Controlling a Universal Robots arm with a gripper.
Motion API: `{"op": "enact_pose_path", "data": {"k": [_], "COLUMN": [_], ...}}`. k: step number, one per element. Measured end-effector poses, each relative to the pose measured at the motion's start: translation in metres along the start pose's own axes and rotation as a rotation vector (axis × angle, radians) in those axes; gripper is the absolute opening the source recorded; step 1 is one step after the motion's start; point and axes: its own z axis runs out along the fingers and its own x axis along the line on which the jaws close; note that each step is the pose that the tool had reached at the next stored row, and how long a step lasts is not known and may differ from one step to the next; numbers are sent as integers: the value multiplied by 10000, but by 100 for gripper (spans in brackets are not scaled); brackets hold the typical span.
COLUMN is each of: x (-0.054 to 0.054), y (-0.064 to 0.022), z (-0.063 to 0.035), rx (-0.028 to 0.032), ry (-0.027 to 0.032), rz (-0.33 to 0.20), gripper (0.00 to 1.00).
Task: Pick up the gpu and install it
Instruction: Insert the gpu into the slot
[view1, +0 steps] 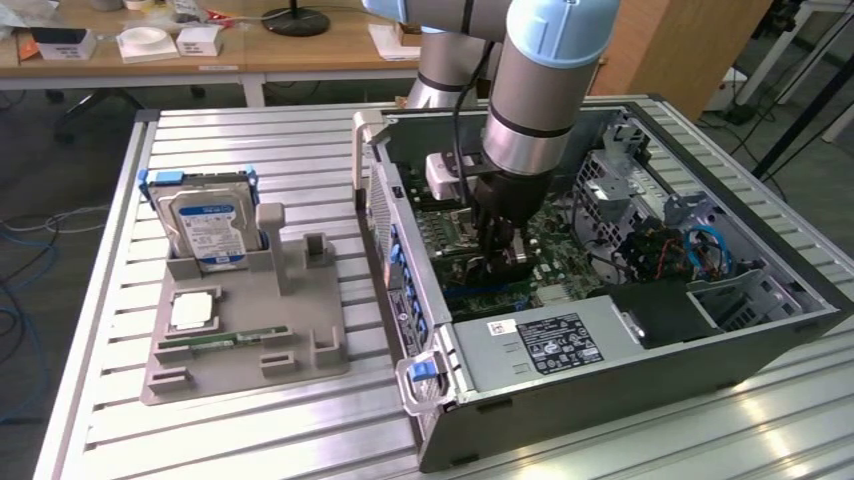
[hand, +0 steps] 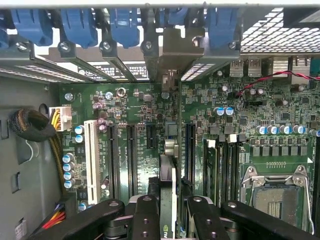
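STATE: jaws grasp the gpu (hand: 167, 200) edge-on, above the motherboard (hand: 150, 125) inside the computer case (view1: 747, 345) | RISK: card may miss its slot or tilt, since it hangs between neighbouring slots | COUNT: one gpu, one hard drive (view1: 207, 225), one memory stick (view1: 220, 341), one holder tray (view1: 300, 362) on the desk (view1: 120, 300)

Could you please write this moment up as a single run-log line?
gripper: shut on gpu | position: inside computer case, above motherboard slots | hard drive: on holder

The arm's gripper (view1: 507, 252) reaches down into the open computer case (view1: 641, 350), low over the motherboard (view1: 461, 235), on the slatted worktop (view1: 267, 420).
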Motion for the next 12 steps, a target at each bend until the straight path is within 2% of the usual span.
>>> {"op": "enact_pose_path", "data": {"k": [3,5,8,12], "x": [-3,-2,-1,1], "y": [-1,-2,1,35], "z": [-9,-33,-34,-19], "rx": [-3,-25,-25,41], "ry": [-20,-1,1,5], "rz": [-1,-2,-4,-6], "gripper": [26,26,26,26]}}
